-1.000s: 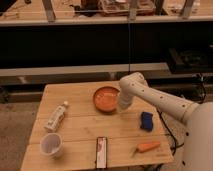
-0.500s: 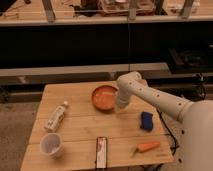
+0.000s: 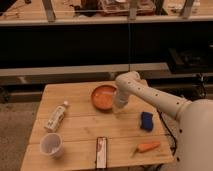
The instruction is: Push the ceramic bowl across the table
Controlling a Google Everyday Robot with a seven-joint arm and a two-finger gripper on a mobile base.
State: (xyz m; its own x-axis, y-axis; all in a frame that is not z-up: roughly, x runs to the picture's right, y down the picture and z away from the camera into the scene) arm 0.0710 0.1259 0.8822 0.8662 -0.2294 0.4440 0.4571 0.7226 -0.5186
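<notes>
The ceramic bowl (image 3: pixel 103 96), round, shallow and orange-red, sits on the far middle part of the table (image 3: pixel 75 97), which has a light wooden slatted top. My gripper (image 3: pixel 119 106) hangs down from the white arm right at the bowl's right rim, low over the wood. I cannot tell whether it touches the rim. The arm reaches in from the lower right and bends at an elbow behind the bowl.
A white bottle (image 3: pixel 56 116) lies on the left of the table, with a translucent plastic cup (image 3: pixel 51 145) in front of it. A flat dark packet (image 3: pixel 101 152) lies at the front edge. A blue object (image 3: pixel 146 121) and a carrot (image 3: pixel 148 147) are on the right.
The gripper has shifted slightly left, closing in on the bowl's right rim. The bowl has barely moved.
</notes>
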